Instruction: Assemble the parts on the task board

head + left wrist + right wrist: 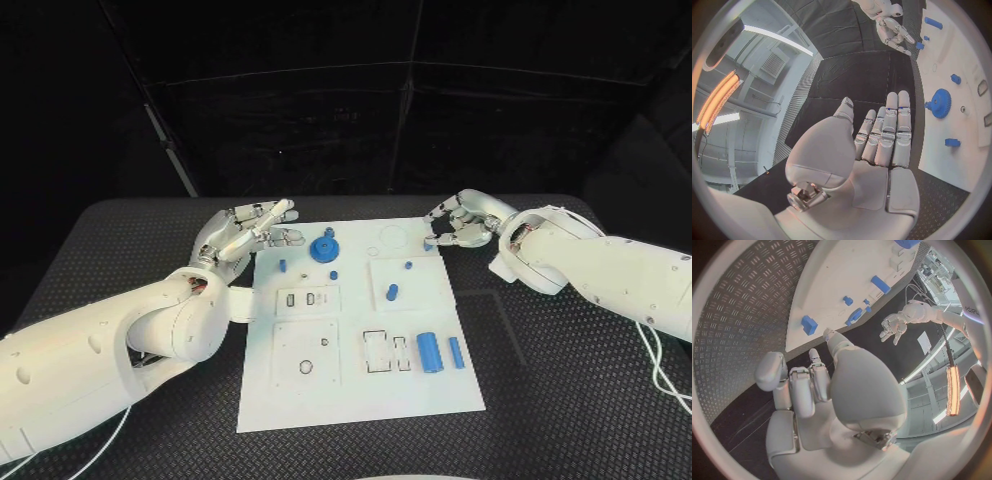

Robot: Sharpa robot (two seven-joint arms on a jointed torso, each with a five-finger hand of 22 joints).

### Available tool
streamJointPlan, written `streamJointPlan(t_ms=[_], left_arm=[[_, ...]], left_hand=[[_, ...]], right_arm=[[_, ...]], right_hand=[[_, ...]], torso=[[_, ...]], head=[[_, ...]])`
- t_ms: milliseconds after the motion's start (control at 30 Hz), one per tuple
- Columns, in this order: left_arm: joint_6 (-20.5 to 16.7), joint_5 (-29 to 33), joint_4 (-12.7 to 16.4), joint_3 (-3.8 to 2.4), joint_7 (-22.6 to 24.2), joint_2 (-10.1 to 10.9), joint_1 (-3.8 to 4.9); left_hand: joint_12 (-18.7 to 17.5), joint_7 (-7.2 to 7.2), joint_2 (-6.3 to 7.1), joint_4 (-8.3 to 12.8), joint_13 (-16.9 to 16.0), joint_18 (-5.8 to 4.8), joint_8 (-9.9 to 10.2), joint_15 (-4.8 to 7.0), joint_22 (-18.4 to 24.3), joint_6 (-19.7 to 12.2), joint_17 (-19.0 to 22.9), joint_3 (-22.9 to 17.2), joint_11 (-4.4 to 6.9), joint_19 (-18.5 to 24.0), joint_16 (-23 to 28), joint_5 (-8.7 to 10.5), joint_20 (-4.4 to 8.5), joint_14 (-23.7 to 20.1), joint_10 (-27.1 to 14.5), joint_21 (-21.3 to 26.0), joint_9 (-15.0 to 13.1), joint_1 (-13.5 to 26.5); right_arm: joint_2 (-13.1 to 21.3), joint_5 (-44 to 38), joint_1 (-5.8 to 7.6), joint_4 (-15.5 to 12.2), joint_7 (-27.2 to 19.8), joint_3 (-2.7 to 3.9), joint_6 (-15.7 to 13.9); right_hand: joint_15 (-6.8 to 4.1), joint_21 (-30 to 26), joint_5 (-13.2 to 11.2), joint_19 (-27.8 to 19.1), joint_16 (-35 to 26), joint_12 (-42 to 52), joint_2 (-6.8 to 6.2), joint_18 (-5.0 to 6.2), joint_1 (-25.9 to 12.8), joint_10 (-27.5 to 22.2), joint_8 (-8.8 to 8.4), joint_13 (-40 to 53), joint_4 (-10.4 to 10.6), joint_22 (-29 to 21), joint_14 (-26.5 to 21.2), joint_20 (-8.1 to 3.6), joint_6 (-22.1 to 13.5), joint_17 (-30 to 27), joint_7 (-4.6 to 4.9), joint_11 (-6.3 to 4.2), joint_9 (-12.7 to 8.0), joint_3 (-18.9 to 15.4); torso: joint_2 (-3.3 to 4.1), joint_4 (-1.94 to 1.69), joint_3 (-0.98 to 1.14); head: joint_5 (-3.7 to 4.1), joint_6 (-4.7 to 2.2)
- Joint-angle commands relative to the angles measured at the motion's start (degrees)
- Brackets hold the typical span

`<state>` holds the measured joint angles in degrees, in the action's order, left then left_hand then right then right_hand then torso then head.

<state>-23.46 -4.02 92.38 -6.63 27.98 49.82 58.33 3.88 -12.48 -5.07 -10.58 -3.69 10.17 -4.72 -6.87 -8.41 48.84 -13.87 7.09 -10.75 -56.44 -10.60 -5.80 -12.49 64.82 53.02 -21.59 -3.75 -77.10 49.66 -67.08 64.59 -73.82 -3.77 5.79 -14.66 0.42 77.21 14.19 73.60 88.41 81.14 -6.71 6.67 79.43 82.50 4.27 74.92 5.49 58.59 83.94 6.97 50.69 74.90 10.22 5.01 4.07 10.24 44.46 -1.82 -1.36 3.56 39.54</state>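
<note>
My left hand (pixel 248 228) hangs empty, fingers straight and slightly apart, just off the far left corner of the task board (pixel 361 400). My right hand (pixel 459 224) hovers at the board's far right corner with its fingers curled in; I see nothing between them, though a small blue block (pixel 809 324) sits right under the fingertips.

The parts lie scattered over the board. The blue gear (pixel 326 248) sits near its far edge, close to my left hand, with a small blue peg (pixel 333 275) just nearer me. A blue cylinder (pixel 430 351) and a thin blue bar (pixel 456 353) lie side by side towards the board's near right.

My worry is that the pieces are small and loose: a finger coming in low could knock the block or gear off onto the worktop (pixel 577 380). The cylinder would likely roll if brushed.

The board's cut-out recesses (pixel 375 351) serve as containers. Those beside the cylinder look unfilled, and so do the slots (pixel 304 298) at the board's left.
</note>
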Motion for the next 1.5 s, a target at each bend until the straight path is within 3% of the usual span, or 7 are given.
streamJointPlan(t_ms=[33,1500], left_arm=[[0.8,-0.3,0.0,-0.05,0.3,0.0,0.06],[0.8,-0.3,-0.4,-0.05,0.2,-0.1,0.03]], left_hand=[[-0.3,-1.07,-0.43,0.0,0.1,0.23,0.3,-0.17,0.1,-0.2,-0.1,0.2,0.03,-0.1,0.3,-0.19,-0.39,-0.1,-0.3,0.1,0.0,0.0],[-0.3,-1.07,-0.43,0.0,0.1,0.23,0.3,-0.17,0.1,-0.2,-0.1,0.2,0.03,-0.1,0.3,-0.19,-0.39,-0.1,-0.3,0.1,0.0,0.0]], right_arm=[[-0.1,0.7,-0.10,0.3,-0.8,0.03,2.7],[-2.6,-2.5,-1.05,4.0,0.0,0.02,3.6]], right_hand=[[0.30,-0.3,0.2,-0.2,-0.2,0.0,0.11,-0.68,0.4,-0.2,0.40,3.9,-0.4,0.0,4.9,-0.12,0.6,9.6,-0.11,0.02,0.1,0.0],[-0.38,0.1,0.0,0.2,0.0,0.6,2.82,-0.80,0.5,0.5,2.07,4.6,-1.5,0.6,5.0,-0.70,5.3,10.1,-1.01,-0.79,0.3,0.5]], torso=[[0.01,0.06,-0.03],[-0.05,0.03,-0.02]], head=[[-0.05,0.15],[-0.13,0.49]])
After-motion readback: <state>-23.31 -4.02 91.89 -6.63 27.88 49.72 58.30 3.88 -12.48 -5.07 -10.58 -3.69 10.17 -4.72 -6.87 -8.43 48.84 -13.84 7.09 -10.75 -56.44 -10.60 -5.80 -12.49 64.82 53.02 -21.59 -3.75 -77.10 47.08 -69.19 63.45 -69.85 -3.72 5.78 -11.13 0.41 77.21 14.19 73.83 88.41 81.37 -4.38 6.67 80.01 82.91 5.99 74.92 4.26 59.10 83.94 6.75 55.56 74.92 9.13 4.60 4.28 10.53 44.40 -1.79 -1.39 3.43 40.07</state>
